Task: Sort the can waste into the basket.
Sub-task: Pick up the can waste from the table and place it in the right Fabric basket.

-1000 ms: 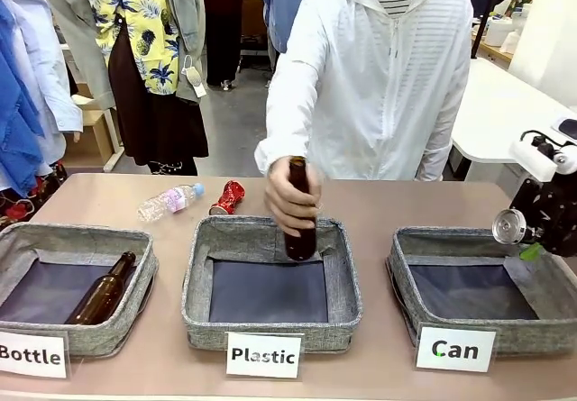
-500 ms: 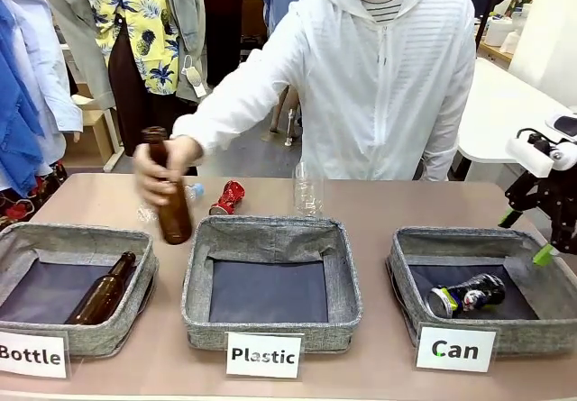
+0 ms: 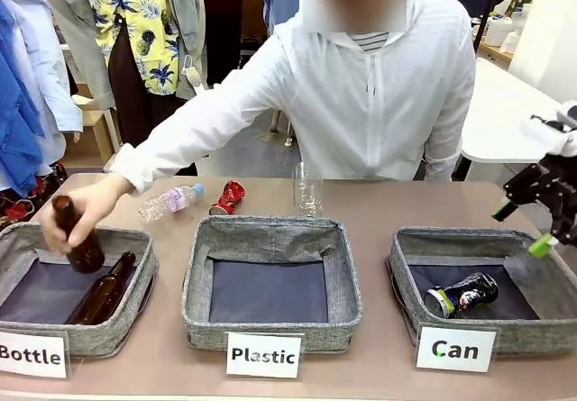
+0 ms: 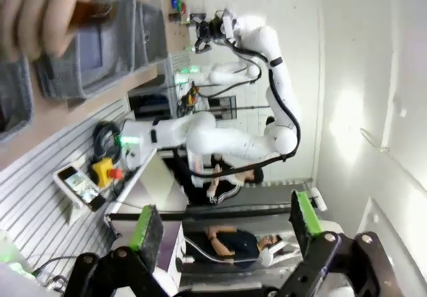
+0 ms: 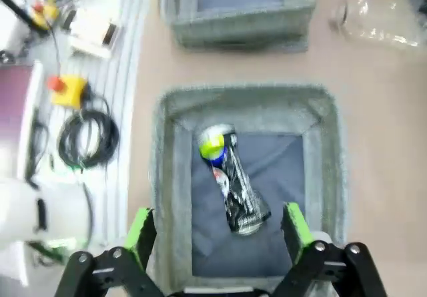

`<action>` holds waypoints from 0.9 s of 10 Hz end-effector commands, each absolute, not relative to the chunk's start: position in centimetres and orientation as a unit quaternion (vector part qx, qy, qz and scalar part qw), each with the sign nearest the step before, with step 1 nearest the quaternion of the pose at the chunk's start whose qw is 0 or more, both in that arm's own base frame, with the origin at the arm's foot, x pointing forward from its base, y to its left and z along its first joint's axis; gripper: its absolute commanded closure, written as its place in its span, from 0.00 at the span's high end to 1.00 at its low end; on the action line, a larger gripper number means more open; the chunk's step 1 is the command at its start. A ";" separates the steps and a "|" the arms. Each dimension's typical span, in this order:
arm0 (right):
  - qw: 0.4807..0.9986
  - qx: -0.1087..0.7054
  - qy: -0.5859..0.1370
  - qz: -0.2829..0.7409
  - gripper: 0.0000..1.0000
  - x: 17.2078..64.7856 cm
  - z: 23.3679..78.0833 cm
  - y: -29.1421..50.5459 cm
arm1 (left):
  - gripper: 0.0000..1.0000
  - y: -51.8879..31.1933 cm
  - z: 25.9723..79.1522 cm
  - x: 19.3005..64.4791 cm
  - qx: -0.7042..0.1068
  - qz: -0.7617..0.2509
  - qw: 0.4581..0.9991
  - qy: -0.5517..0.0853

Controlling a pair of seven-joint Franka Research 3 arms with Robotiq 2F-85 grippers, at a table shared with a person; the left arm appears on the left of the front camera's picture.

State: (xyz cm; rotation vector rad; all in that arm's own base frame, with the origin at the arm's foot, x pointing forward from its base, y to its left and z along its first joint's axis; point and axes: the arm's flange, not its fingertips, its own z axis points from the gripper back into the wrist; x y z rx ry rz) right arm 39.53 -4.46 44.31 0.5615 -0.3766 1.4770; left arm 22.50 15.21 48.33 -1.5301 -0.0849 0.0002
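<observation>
- The "Can" basket (image 3: 403,286) sits at the lower right of the front view.
- The right gripper (image 3: 520,229) hangs over the basket's right edge, fingers spread and empty. The left gripper (image 4: 225,220) is spread too.
- The black can (image 3: 462,295) lies inside the basket, its long axis running lower left to upper right, green end at lower left.
- The red can (image 3: 227,197) lies on the table at upper centre-left, seemingly tilted.

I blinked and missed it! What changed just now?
The right claw let go of the black can, which dropped into the Can basket. The person's hand carried a brown bottle left, from the Plastic basket to the Bottle basket. The red can stayed put.
</observation>
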 end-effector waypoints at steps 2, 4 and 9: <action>0.737 0.465 -0.303 0.385 1.00 43.1 46.6 -6.9 | 1.00 25.1 55.6 16.1 -0.683 0.053 0.708 -0.171; 0.703 0.635 -0.279 0.157 1.00 46.4 47.7 -11.0 | 1.00 25.7 55.2 14.4 -0.675 0.059 0.713 -0.179; 0.708 0.623 -0.219 0.252 1.00 47.3 46.1 -14.9 | 1.00 23.9 54.0 15.9 -0.674 0.084 0.718 -0.154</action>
